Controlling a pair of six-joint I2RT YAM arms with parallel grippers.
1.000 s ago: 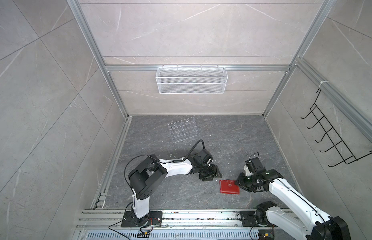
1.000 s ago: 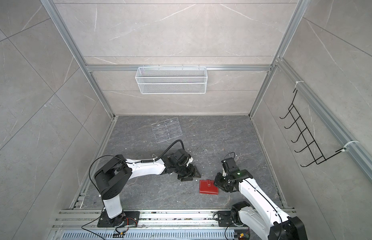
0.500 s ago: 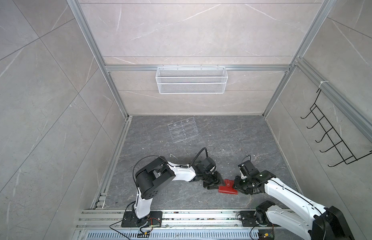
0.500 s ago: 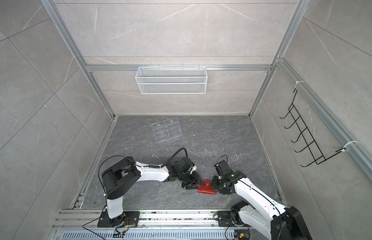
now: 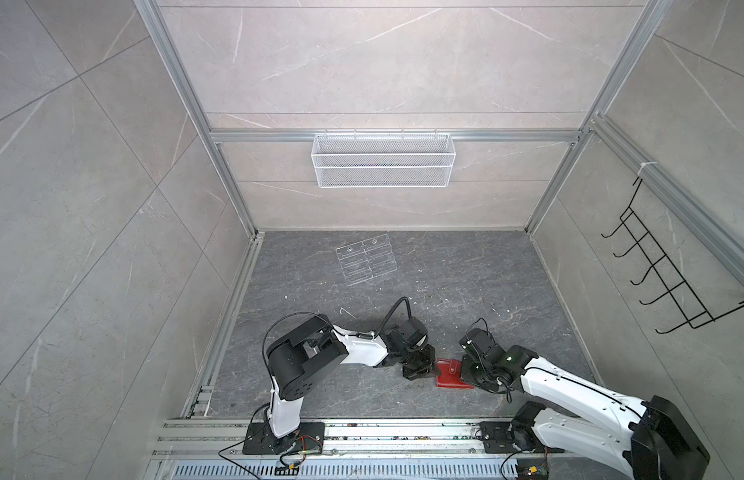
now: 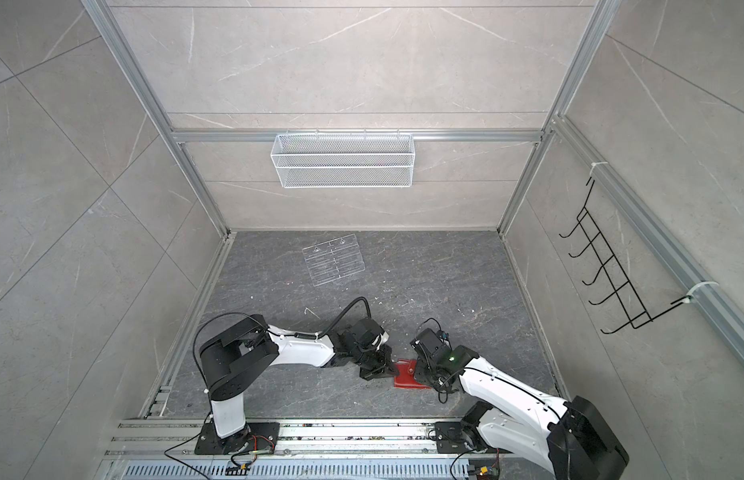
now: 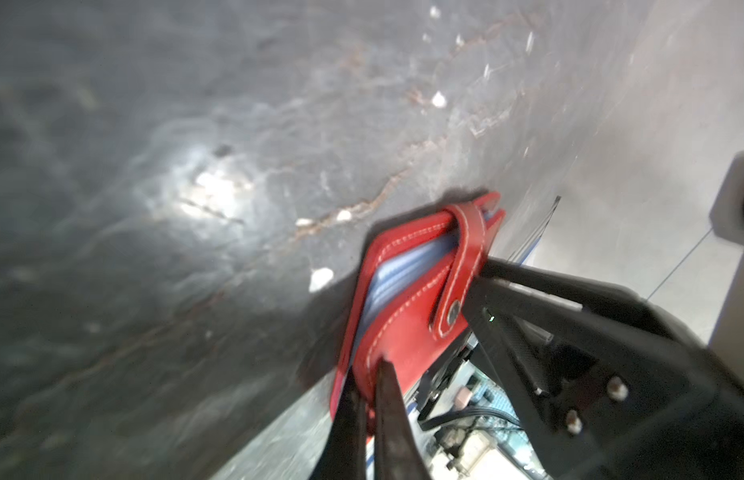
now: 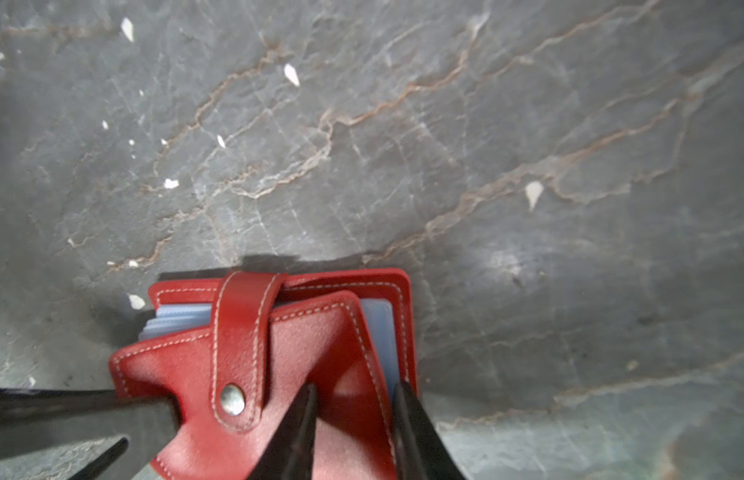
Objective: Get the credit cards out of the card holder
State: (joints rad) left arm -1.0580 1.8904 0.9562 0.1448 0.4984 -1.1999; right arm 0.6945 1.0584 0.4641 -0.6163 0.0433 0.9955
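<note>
Holder (image 5: 453, 376): red booklet lying on the floor at about 6 o'clock of the cell in both top views (image 6: 409, 376), between the two claws.
Cover (image 8: 320, 340): top flap bowed up off the sleeves, with white stitching round its edge.
Strap (image 8: 241, 332): runs from the far edge over the cover. Its metal stud (image 8: 232, 400) sits on the cover.
Sleeves (image 8: 174, 318): bluish, clear and stacked, showing under the raised cover.
Left claw (image 7: 368, 374): at the holder's 9 o'clock in the top views (image 5: 422, 368). Jaws are closed tight, pinching a corner of the cover.
Right claw (image 8: 357, 386): at the holder's 3 o'clock (image 5: 465, 370). Jaws are narrowly apart, astride the cover's side edge. One finger (image 8: 299, 424) is on top of the cover and the other (image 8: 411, 424) is beside the sleeves. Whether it pinches the cover, I cannot tell.
Floor (image 5: 362, 299): dark grey stone pattern with scattered white flecks.
Rack (image 5: 368, 259): clear acrylic, toward 12 o'clock of the floor, well apart from the holder.
Basket (image 5: 382, 160): white wire, on the back wall at 12 o'clock.
Hooks (image 5: 669, 264): black wire, on the wall at 3 o'clock.
</note>
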